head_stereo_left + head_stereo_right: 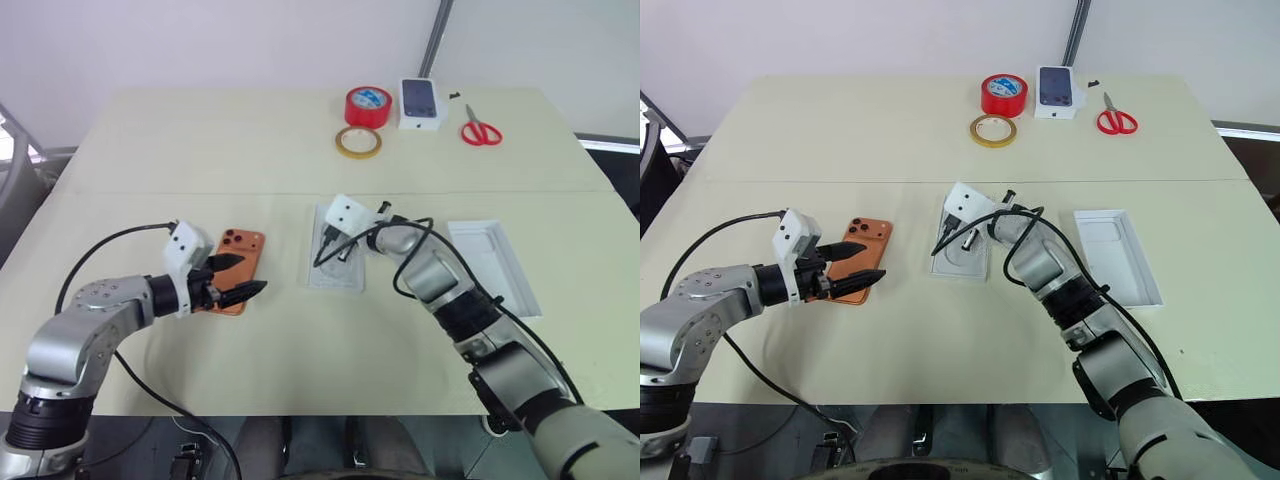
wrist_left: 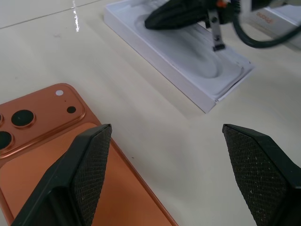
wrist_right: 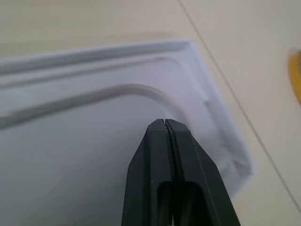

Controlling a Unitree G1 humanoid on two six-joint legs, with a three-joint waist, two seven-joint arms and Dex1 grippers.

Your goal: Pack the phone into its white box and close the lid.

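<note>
**Phone on the worktop, both grippers low over the task's things**

The phone (image 1: 237, 262) lies flat and camera-side up on the pale worktop (image 1: 200, 150), its orange back and dark lenses showing, towards the robot's left. The left gripper (image 1: 240, 278) hangs just over the phone's near end with its two black fingers (image 2: 80, 179) spread wide, nothing between them.

Just to the right of the phone, apart from it, sits the white box (image 1: 335, 270), open, with its oval-recessed insert uppermost. The right gripper (image 3: 165, 123) is low over that insert, its fingers pressed together and holding nothing; whether the tips touch the insert cannot be told.

Further right lies the lid (image 1: 495, 262), hollow side up, well apart from the box.

Along the worktop's far edge stand a red tape roll (image 1: 368, 105), a yellowish tape ring (image 1: 358, 142), a small printed box (image 1: 420, 103) and red-handled scissors (image 1: 480, 130).
</note>
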